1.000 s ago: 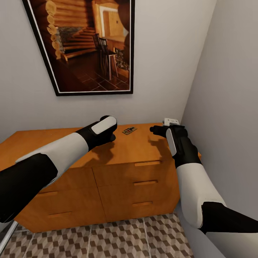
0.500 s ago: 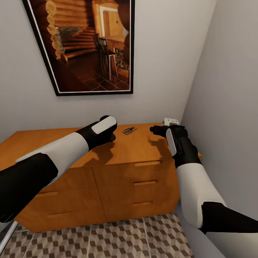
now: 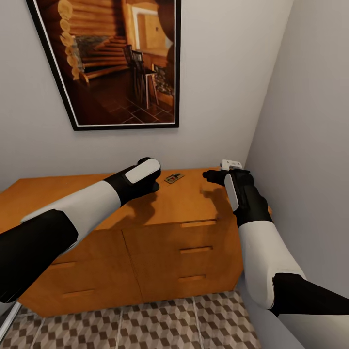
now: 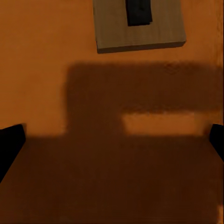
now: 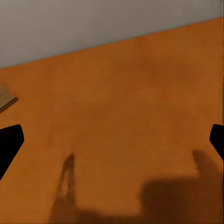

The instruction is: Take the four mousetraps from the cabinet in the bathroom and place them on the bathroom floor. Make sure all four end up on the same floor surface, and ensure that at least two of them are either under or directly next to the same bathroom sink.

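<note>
With 1 mousetrap (image 3: 174,178) lying flat on the cabinet (image 3: 184,201) top just ahead of the wide-open left gripper (image 4: 112,140), and the right gripper (image 5: 112,135) spread open nearby, a shallow pinch could probably skid that thin trap toward the wall.

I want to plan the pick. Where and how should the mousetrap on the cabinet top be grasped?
Probably from above, across its two long wooden edges. The mousetrap lies flat on the cabinet top, so its sides and top are the free faces. The left end effector is open just short of it; keep the fingers off the dark metal part.
</note>
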Robot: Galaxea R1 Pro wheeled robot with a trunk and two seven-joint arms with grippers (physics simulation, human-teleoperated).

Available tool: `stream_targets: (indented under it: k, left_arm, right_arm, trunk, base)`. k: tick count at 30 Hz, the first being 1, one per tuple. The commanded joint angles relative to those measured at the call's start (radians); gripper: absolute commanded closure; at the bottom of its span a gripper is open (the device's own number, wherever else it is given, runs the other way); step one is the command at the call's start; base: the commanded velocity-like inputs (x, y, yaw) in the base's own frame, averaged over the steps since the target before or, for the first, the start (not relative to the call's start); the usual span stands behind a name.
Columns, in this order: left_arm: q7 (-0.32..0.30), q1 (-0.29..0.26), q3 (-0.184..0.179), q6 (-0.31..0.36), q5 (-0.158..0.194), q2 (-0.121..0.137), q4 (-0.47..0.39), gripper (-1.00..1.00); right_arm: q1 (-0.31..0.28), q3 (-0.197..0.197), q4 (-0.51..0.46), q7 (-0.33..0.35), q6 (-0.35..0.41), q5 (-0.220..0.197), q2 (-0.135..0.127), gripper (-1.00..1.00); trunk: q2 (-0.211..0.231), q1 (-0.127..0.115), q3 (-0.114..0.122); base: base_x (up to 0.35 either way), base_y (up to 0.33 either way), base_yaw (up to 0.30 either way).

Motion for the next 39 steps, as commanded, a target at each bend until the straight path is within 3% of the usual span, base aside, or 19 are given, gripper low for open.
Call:
stream_targets:
  k: [1, 11, 23, 39]
  left_arm:
    - [-0.001, 0.040, -0.004, 0.005, 0.010, 0.000, -0.002, -1.00]
    - [-0.005, 0.040, -0.003, 0.003, 0.012, -0.002, -0.010, -1.00]
    - [0.002, 0.040, -0.001, 0.002, 0.013, 0.002, -0.073, -1.00]
    - [0.013, 0.040, -0.003, 0.001, 0.010, 0.007, -0.080, -1.00]
  right_arm:
    - [-0.001, -0.002, -0.001, -0.001, 0.005, 0.002, 0.001, -1.00]
    - [-0.001, -0.002, -0.001, -0.001, 0.005, 0.002, 0.001, -1.00]
    - [-0.001, -0.002, -0.001, -0.002, 0.005, 0.002, 0.001, -1.00]
    - [-0.001, -0.002, 0.011, -0.002, 0.004, 0.003, 0.001, -1.00]
  trunk:
    - [0.000, 0.001, -0.001]
    - [0.000, 0.001, -0.001]
    - [0.000, 0.001, -0.001]
    - [0.000, 0.001, -0.001]
  base:
    - [0.204, -0.134, 0.000]
    - [0.149, -0.095, 0.000]
    - [0.014, -0.008, 0.000]
    - [0.000, 0.000, 0.000]
